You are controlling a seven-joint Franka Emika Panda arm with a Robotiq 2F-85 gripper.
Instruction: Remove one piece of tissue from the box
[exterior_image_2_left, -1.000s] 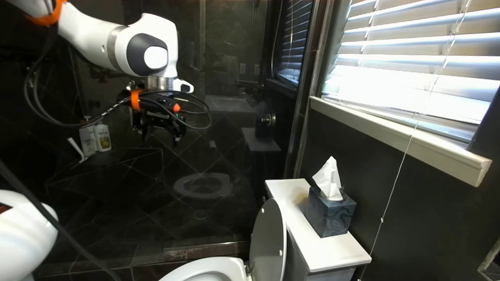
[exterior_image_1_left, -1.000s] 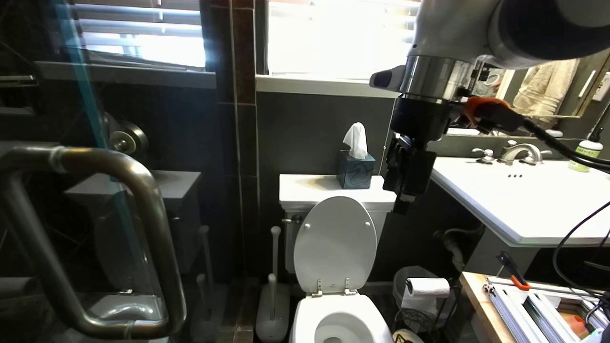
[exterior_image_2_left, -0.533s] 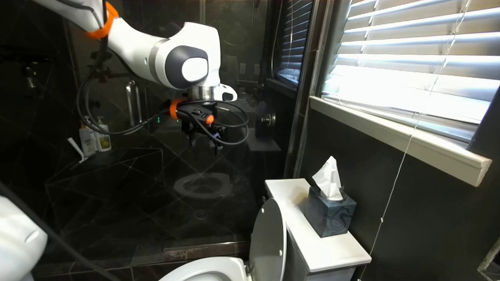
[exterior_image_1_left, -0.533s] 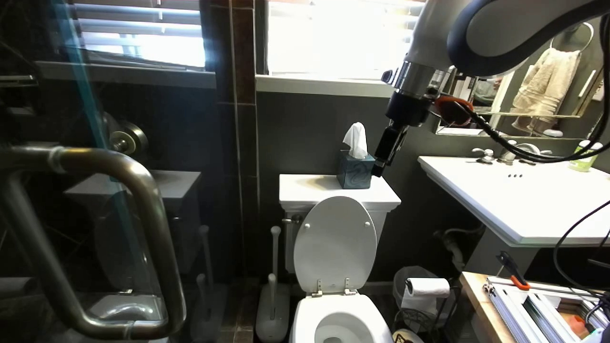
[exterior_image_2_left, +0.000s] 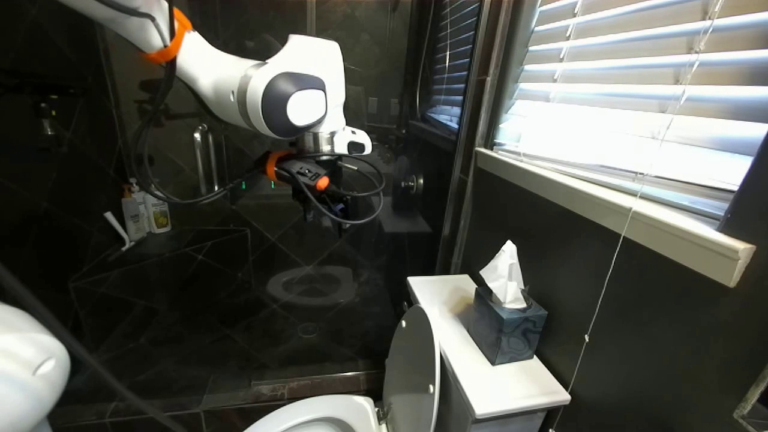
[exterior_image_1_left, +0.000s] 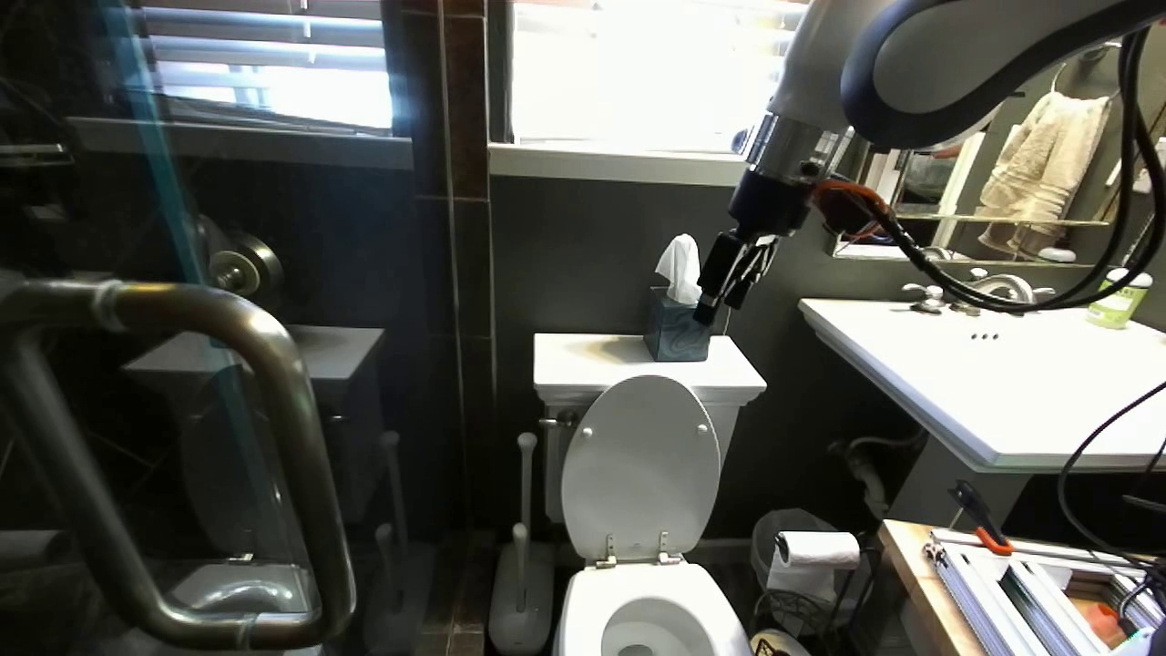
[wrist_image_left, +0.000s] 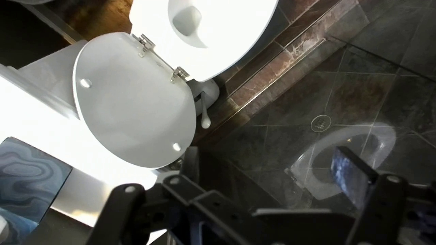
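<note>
The dark blue-grey box (exterior_image_1_left: 679, 330) stands upright on the white toilet tank, also seen in an exterior view (exterior_image_2_left: 510, 330). The crumpled white tissue (exterior_image_2_left: 505, 277) sticks up from its top opening, also in an exterior view (exterior_image_1_left: 680, 269). In the wrist view the box (wrist_image_left: 27, 177) lies at the left edge, outside the fingers, with only a sliver of tissue (wrist_image_left: 2, 227) showing. My gripper (wrist_image_left: 269, 166) is open with nothing between its fingers. In an exterior view the gripper (exterior_image_2_left: 324, 223) hangs left of and above the box, well apart. In an exterior view the gripper (exterior_image_1_left: 720, 308) overlaps the box's right edge.
The raised toilet lid (exterior_image_1_left: 642, 456) stands in front of the tank top (exterior_image_2_left: 444, 294). A window sill (exterior_image_2_left: 612, 216) and a hanging blind cord (exterior_image_2_left: 606, 282) are near the box. A sink (exterior_image_1_left: 1020, 383) stands to the right. Dark shower glass (exterior_image_2_left: 360, 252) is behind the arm.
In the exterior views my gripper has moved towards the box, left in one picture and right in the other, mostly in the first half second. It has tilted slightly. Box and tissue are unmoved.
</note>
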